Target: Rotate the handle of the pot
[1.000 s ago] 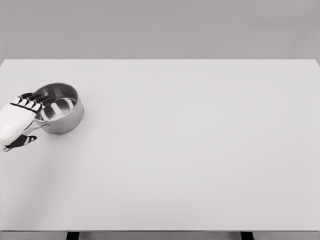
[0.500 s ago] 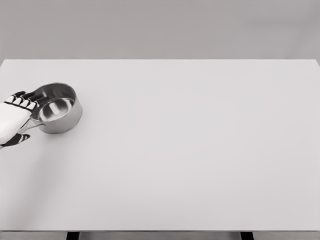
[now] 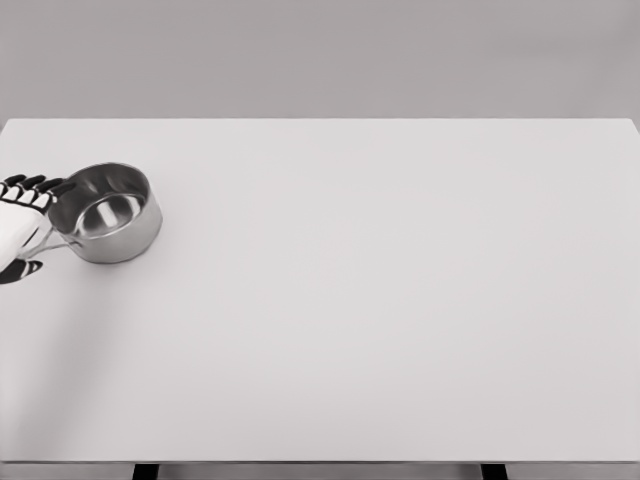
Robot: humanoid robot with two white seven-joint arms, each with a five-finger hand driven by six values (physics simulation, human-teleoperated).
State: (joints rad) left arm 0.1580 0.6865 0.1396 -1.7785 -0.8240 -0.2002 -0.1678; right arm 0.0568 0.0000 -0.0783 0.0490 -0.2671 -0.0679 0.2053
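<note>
While nearly all of the head view is filled by the table (image 3: 380, 300), a broad, flat, matte white slab with a straight far edge against a plain grey backdrop, everything of note sits at its far left. Two short dark supports (image 3: 146, 471) show beneath the table's near edge, one toward the left and one toward the right. On the tabletop near the left edge stands the pot (image 3: 108, 214), a small round saucepan of polished, mirror-bright metal with straight walls and a thin rolled rim. It stands upright, and its bowl holds nothing; only pale reflections curve across its floor and inner wall. From the pot's left side the handle (image 3: 45, 243) runs out toward the lower left, a slim metal bar of which only a short stretch close to the wall is visible before the hand covers it. The left hand (image 3: 20, 228) enters at the picture's left edge, partly cut off by it, smooth white on the back with black segmented fingers (image 3: 32, 186) that reach toward the pot's rim, while a dark thumb tip shows lower down, on the near side of the handle. The hand lies over the handle, but whether its grip is actually closed around the bar cannot be told from this angle.
</note>
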